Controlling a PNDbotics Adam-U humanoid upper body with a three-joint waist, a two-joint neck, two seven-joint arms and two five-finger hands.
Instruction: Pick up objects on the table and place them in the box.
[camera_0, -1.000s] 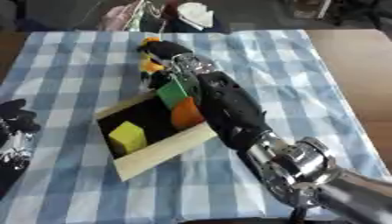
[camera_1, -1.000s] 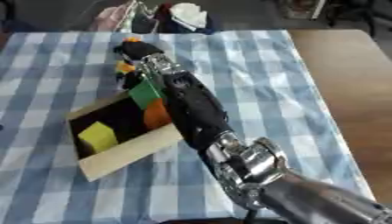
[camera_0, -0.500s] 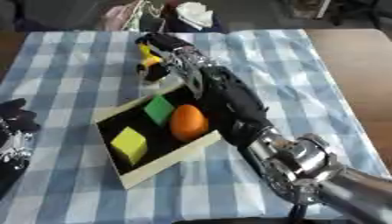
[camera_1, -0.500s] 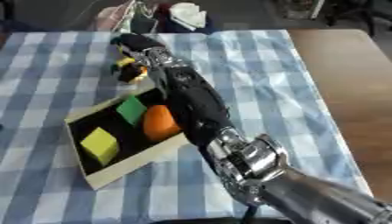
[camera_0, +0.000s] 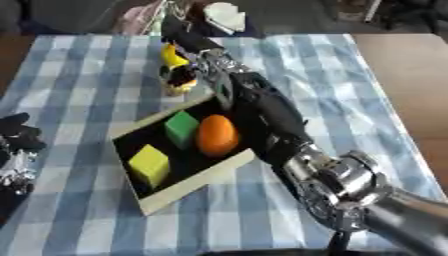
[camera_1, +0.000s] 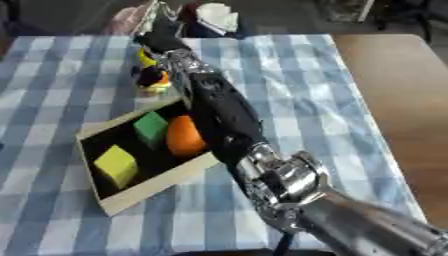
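1. A shallow cardboard box with a black inside (camera_0: 194, 185) is lying askew on the blue-and-white checked cloth of the desk (camera_0: 79, 75), left of the middle.
2. Three things are sitting inside the box: a yellow cube (camera_0: 150, 164) at the near left, a green block (camera_0: 182, 128) further in, and an orange ball (camera_0: 216, 135) just to the right of the green block.
3. The green block and the orange ball are sitting close together, while the yellow cube is sitting apart from them toward the near corner.
4. A small yellow and orange toy (camera_0: 178, 72) is standing on the cloth just beyond the far edge of the box, outside it.
5. The right arm is stretching from the near right across the box's right side toward the far edge of the desk.
6. The right hand (camera_1: 163, 41) is reaching over the far side of the small toy; its fingers are dark and blurred against the background, so I cannot tell whether they are curled or straight, nor whether they are touching the toy.
7. The left hand (camera_0: 19, 136) is showing at the left edge, low and well apart from the box, with dark fingers roughly level and holding nothing.
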